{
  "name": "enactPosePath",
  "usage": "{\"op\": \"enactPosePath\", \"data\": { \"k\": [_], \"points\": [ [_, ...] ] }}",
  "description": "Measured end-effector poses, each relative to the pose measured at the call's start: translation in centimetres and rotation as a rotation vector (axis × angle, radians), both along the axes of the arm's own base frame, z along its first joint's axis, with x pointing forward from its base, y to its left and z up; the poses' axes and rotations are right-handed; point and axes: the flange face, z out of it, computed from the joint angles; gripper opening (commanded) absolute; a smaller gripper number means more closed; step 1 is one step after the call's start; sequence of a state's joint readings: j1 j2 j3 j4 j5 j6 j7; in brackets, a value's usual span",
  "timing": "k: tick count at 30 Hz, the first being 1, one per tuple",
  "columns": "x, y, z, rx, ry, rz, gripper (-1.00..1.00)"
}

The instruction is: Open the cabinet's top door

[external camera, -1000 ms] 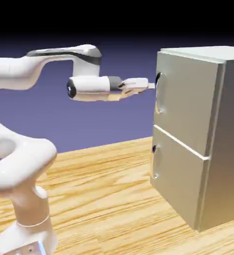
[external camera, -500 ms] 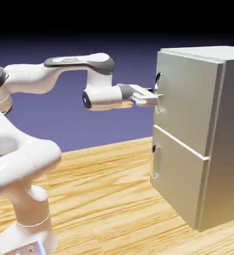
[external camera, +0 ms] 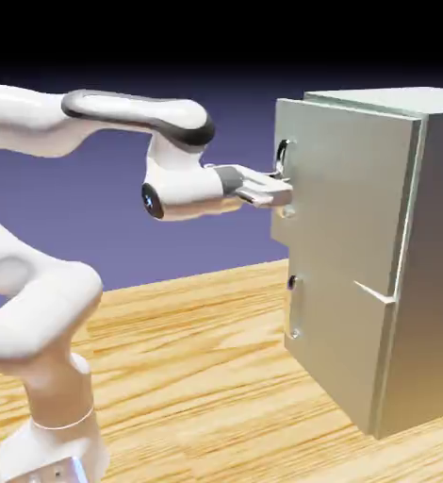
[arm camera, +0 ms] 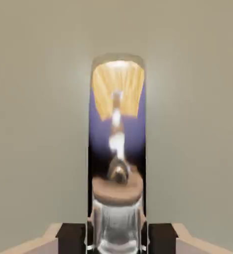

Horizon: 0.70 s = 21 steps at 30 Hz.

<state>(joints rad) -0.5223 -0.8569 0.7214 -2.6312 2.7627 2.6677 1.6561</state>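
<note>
Gripper: in the hand view we see our two-finger gripper [arm camera: 117, 239] drawn in and clamped on the top door handle, one dark fingertip pad [arm camera: 161, 238] at each side of the bar. In the exterior view our fingers point to the right and slightly down.
Top door handle: this shiny metal loop [arm camera: 117, 228] runs up and down the hand view between the fingertips, its polished face mirroring pale wood grain and violet. In the exterior view its long axis is upright, near the door's left edge.
Top door: the upper grey metal panel [external camera: 348, 189] stands slightly ajar, upright and taller than wide. Its handle edge juts out to the exterior view's left, past the lower door's edge; its face looks toward our arm.
Lower door: the shorter panel [external camera: 338, 330] sits flush below, with its own upright loop handle [external camera: 297, 307] near the left edge.
Arm marking: on our white arm [external camera: 41, 307], a dark round joint cap [external camera: 152, 200] bears a small pale mark, too small for us to read.
Cabinet: the brushed-metal body [external camera: 437, 236] stands upright on the wood-grain table [external camera: 197, 377], at the exterior view's right.
</note>
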Motion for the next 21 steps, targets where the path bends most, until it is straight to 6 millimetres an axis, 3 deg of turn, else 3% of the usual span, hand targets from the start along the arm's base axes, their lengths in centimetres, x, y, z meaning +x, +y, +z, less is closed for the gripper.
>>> {"op": "enactPosePath", "data": {
  "k": [10, 21],
  "points": [
    [-4.9, -4.9, 0.0, -0.002, 0.0, 0.224, -1.0],
    [-8.4, -10.5, 0.0, 0.001, -0.001, 0.435, -1.0]
  ]
}}
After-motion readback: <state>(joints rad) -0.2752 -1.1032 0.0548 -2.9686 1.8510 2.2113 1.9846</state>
